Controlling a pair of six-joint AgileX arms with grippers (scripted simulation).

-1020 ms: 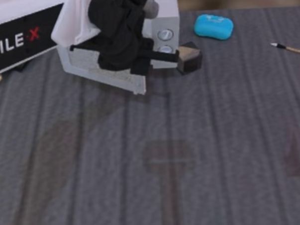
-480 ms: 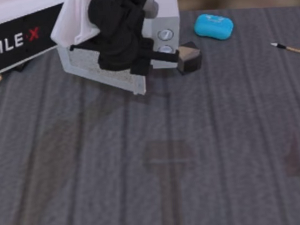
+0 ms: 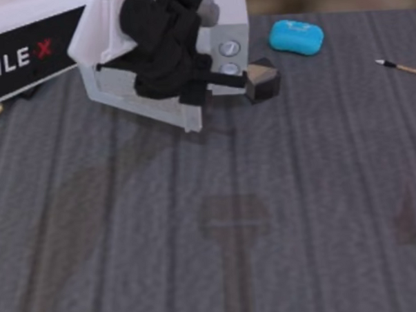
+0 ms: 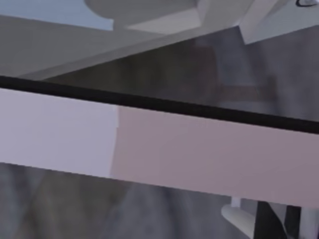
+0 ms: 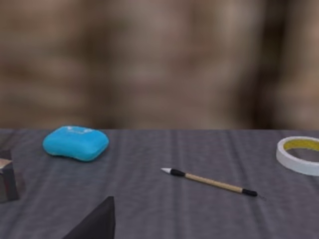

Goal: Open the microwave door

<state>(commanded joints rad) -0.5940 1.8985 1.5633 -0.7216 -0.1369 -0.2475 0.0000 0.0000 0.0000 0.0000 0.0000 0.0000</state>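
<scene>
1. While the microwave door (image 3: 140, 104) hangs part way open, swung out from the microwave (image 3: 226, 20) at the far left of the table (image 3: 266, 215), the left gripper (image 3: 191, 94) sits right against the door's free edge.
2. I cannot tell if its fingers are apart or together.
3. Just to that gripper's right are two silver knobs (image 3: 229, 48) and a small dark cube (image 3: 263, 80).
4. Farther right lie a blue soap bar (image 3: 296, 37) and a thin brush (image 3: 401, 67).
5. The right arm is parked out of the top view.

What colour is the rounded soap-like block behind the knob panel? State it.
Bright blue rounded block; right wrist view shows it best.
</scene>
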